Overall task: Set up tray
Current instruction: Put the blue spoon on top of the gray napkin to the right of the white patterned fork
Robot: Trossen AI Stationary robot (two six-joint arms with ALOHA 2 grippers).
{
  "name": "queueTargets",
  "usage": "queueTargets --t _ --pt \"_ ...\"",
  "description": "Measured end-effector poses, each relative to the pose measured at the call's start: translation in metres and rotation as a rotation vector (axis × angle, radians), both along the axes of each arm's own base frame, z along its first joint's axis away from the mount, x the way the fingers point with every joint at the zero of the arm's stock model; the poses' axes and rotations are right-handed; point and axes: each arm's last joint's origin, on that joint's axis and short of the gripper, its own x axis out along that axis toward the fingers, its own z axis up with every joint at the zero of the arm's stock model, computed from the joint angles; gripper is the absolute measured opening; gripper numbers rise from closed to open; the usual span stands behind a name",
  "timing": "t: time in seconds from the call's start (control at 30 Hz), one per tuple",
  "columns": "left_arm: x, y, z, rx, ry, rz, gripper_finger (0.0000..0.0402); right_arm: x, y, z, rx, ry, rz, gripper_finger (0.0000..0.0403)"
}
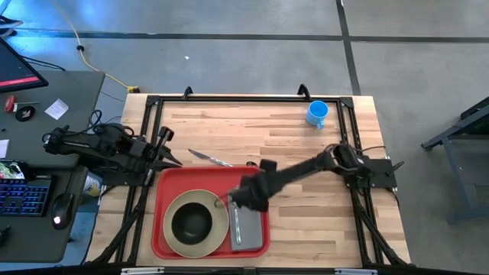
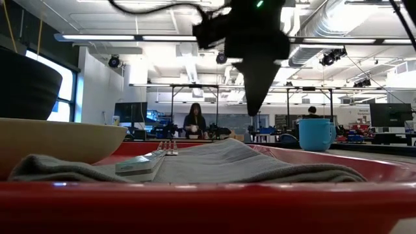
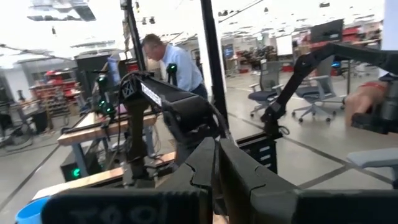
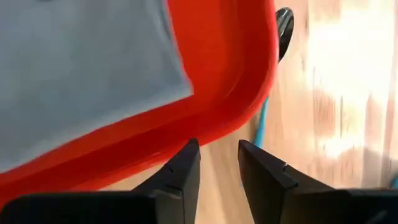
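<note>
The red tray (image 1: 163, 229) (image 2: 208, 205) (image 4: 233, 74) lies on the table's near middle. On it sits a cream plate (image 1: 173, 223) (image 2: 58, 140) holding a dark bowl (image 1: 192, 221) (image 2: 26, 84). Beside the plate lies a grey napkin (image 1: 250, 229) (image 2: 227, 162) (image 4: 81, 74) with a fork (image 1: 237, 225) (image 2: 143, 164) on it. My right gripper (image 1: 243, 200) (image 2: 255, 107) (image 4: 217, 165) hovers above the napkin's far end, pointing down, narrowly open and empty. My left gripper (image 1: 172, 155) (image 3: 217, 168) waits slightly open at the table's left side.
A knife (image 1: 208, 158) lies on the wood just beyond the tray's far rim. A blue cup (image 1: 317, 113) (image 2: 316, 134) stands near the table's far right corner. Bare wood lies right of the tray. People work in the room behind.
</note>
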Motion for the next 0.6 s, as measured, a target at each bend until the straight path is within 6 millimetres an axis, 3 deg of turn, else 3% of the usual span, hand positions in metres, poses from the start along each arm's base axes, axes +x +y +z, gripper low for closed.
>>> queueTargets --t 0.17,0.4,0.6 --pt "0.000 0.001 -0.002 0.002 0.022 0.021 0.0056 0.004 -0.049 0.008 0.023 0.076 0.017 0.0072" --pt "0.001 0.001 -0.005 0.025 0.041 0.035 0.0056 0.014 -0.108 0.020 0.166 0.010 0.103 0.0043" --pt "0.002 0.003 -0.009 0.025 0.087 0.103 0.0056 -0.003 -0.143 0.004 0.319 0.099 0.057 0.0033"
